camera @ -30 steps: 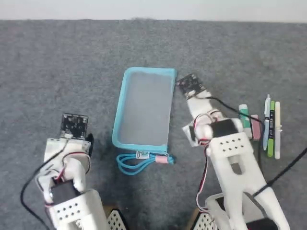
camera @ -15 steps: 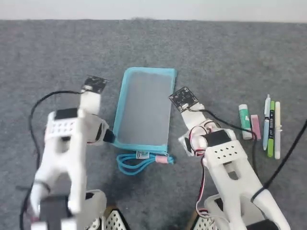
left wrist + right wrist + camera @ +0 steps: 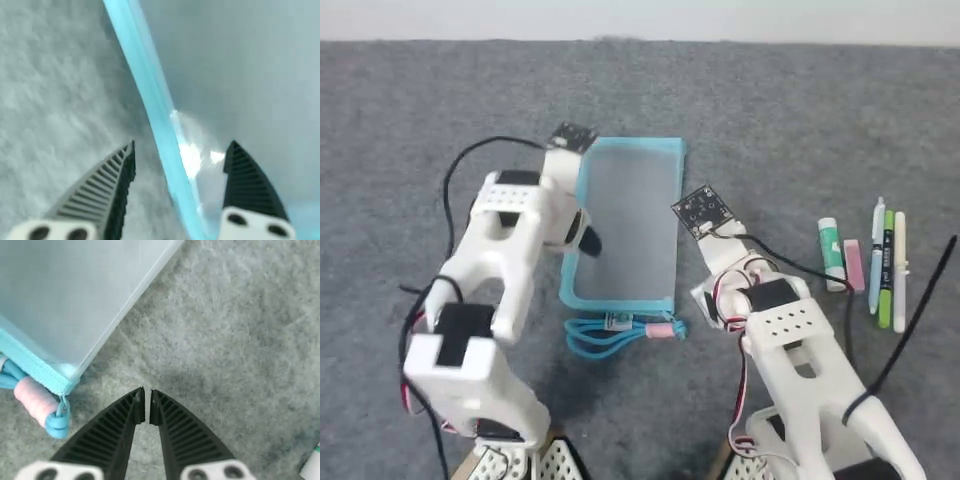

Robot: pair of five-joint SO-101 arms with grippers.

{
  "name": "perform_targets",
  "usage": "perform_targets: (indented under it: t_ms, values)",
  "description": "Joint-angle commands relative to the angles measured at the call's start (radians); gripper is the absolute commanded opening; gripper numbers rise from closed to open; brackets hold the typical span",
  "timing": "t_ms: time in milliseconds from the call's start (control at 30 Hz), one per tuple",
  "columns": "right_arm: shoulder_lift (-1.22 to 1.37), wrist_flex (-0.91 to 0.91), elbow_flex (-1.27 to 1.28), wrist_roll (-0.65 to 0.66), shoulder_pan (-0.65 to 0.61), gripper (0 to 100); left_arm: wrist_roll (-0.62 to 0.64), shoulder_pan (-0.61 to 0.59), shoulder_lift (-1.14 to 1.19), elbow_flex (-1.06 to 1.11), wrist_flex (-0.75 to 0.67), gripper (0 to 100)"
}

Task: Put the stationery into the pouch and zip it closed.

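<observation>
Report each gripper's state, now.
Left gripper: open, astride the blue edge of the pouch, gripping nothing.
Right gripper: shut, empty, beside the pouch.

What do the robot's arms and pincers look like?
The left arm and right arm are chunky white plastic with rows of small holes, black motor blocks and thin red, white and black wires; black cables trail from them. A small dark circuit board sits at each wrist. The left gripper and right gripper have black, ribbed, pointed fingers on white bases.
</observation>
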Motion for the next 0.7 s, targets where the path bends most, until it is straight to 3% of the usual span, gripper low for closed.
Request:
perform_targets:
  t_ms: [0, 167, 300, 400, 533, 667]
  values:
    - [-0.033, -0.021, -0.005, -0.018, -0.004, 2.8, 0.021, 0.005, 0.009, -0.143, -0.009, 27]
    - [-0.05, 0.062, -0.037, -0.018, -0.035, 2.9, 0.018, 0.005, -0.224, -0.091, 0.084, 27]
    - [-0.102, 0.18, -0.063, -0.018, -0.17, 3.1, 0.003, -0.008, -0.54, 0.119, 0.091, 27]
    - [-0.173, 0.229, -0.051, -0.017, -0.272, 3.1, 0.006, -0.109, -0.697, 0.248, 0.091, 27]
    - [-0.231, 0.229, -0.028, -0.011, -0.358, 3.1, -0.006, -0.292, -0.69, 0.295, 0.086, 27]
    - [-0.185, 0.147, -0.026, -0.011, -0.364, 3.1, -0.034, -0.374, -0.623, 0.292, 0.068, 27]
